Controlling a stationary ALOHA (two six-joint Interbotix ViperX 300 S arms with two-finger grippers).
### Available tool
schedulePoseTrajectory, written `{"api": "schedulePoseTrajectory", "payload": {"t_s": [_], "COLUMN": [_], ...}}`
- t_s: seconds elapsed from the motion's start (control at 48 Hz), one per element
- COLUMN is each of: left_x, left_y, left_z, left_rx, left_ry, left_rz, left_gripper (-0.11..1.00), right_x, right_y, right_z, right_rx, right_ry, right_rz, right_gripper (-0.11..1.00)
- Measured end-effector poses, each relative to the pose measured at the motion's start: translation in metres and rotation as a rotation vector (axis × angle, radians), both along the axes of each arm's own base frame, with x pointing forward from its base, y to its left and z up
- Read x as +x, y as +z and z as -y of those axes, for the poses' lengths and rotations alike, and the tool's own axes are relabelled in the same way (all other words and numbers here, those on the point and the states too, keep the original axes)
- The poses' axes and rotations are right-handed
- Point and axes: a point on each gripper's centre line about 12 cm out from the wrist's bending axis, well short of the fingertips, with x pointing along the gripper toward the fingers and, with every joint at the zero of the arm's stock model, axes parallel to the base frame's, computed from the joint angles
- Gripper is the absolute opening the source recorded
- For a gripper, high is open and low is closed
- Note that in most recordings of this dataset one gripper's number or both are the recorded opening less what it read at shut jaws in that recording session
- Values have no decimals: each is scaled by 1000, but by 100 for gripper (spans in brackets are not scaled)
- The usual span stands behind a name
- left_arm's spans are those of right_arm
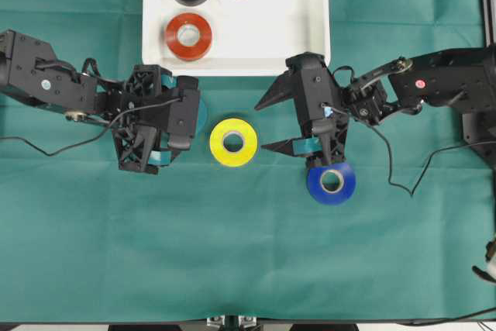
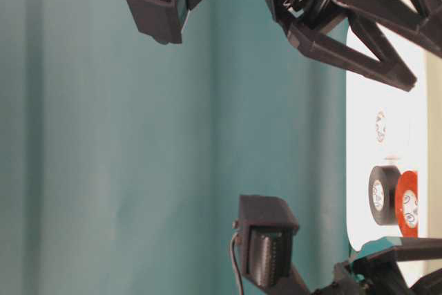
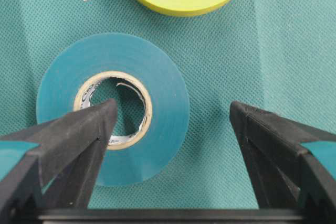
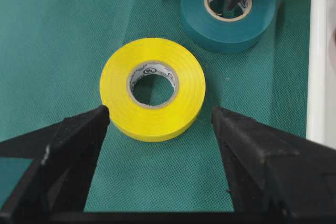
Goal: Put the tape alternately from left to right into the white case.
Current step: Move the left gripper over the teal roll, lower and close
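Teal tape roll (image 3: 113, 108) lies flat on green cloth (image 1: 248, 269) beside yellow roll (image 1: 233, 142), straddled by left gripper (image 3: 170, 124) w/ jaws wide, one finger over the core, apparently for a rim pinch; right gripper (image 4: 157, 121) spread, empty, near yellow; black, white, red already in white case (image 1: 310, 36).

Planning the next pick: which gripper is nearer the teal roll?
Left. The left gripper is open directly over the teal roll, one finger over its core; the right gripper sits beyond the yellow roll.
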Motion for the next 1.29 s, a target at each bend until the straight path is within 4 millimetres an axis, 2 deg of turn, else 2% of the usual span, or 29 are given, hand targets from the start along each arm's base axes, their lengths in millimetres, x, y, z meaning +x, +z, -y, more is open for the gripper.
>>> {"api": "schedulePoseTrajectory", "payload": {"t_s": [0.125, 0.229, 0.396, 0.521, 0.604, 1.0, 1.291], "left_x": [2, 2, 1, -1, -2, -2, -2], "left_y": [-1, -2, -2, -3, -4, 1, 33], "left_z": [0, -1, -6, -10, -11, -12, -7], "left_rx": [0, 0, 0, 2, 0, 0, -5], "left_ry": [2, 4, 18, 27, 35, 35, 22], "left_rz": [-3, -9, -29, -49, -61, -60, 30], "left_gripper": [64, 52, 16, 1, -2, -2, -3], "right_x": [0, 0, 0, 0, 0, 0, 0], "right_y": [0, 0, 0, 0, 0, 0, 0], "right_z": [1, 0, 0, 0, 0, 0, 0], "right_rx": [0, 0, 0, -1, 0, 0, 0], "right_ry": [-2, 0, 0, -1, 0, 0, 0], "right_rz": [0, 0, 0, -1, 0, 0, 2], "right_gripper": [81, 81, 81, 81, 81, 81, 81]}}
